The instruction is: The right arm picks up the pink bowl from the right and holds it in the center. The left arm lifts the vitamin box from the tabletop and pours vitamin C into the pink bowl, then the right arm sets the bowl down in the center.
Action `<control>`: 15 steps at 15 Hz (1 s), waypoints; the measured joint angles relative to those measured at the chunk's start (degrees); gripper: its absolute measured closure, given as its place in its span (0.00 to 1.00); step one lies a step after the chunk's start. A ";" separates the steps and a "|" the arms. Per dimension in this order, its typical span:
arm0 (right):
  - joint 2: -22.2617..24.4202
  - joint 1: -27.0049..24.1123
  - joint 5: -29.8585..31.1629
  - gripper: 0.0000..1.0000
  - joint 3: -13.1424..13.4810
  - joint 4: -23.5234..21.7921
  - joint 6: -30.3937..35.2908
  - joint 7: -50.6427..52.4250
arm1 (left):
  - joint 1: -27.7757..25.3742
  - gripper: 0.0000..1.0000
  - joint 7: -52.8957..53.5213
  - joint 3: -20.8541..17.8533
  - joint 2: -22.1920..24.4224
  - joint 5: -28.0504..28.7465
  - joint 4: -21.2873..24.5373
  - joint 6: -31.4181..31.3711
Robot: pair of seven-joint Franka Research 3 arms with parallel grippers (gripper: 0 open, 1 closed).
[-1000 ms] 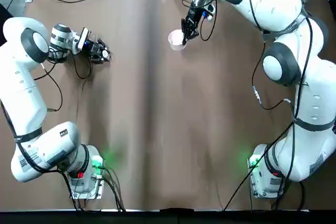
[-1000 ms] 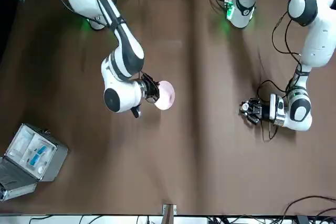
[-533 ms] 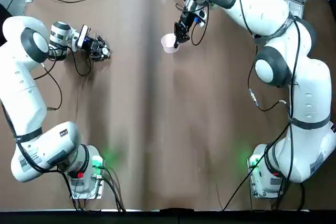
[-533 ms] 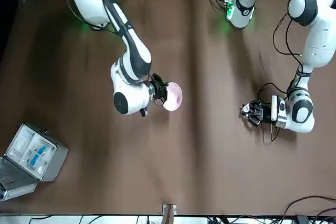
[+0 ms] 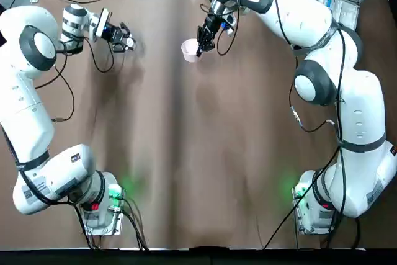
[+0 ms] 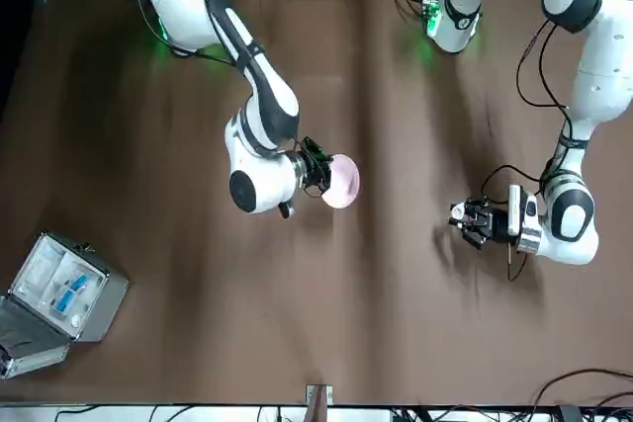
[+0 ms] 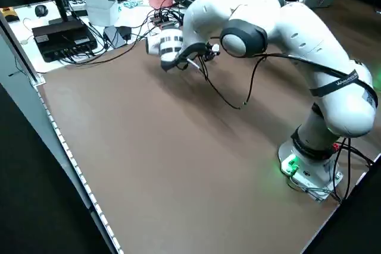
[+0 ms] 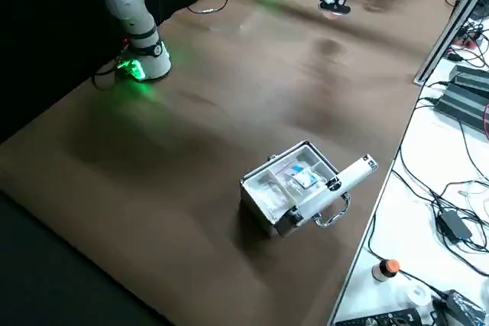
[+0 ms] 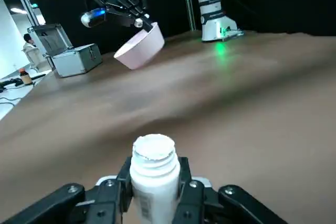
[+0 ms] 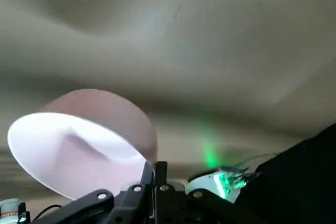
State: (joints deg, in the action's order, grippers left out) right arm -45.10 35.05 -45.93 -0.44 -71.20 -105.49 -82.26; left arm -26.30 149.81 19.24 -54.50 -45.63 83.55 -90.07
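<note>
The pink bowl (image 5: 190, 50) was held above the counter (image 5: 186, 153), clamped by the right fingers (image 10: 160, 177) at its rim. The white bottle (image 9: 155, 182) was squeezed between the left fingers (image 9: 123, 182), well apart from the bowl.

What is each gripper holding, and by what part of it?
The right gripper holds the pink bowl by its rim. The left gripper has a white bottle by its body, below the threaded neck.
</note>
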 joint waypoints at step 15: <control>-1.07 -2.01 -5.34 0.98 0.43 1.83 2.85 -6.72 | 10.09 0.64 -15.03 6.23 11.07 0.03 0.08 -16.03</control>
State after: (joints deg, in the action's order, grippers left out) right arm -46.17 33.04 -51.27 -0.01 -69.37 -102.64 -88.98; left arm -16.21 134.78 25.47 -43.42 -45.60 83.63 -106.10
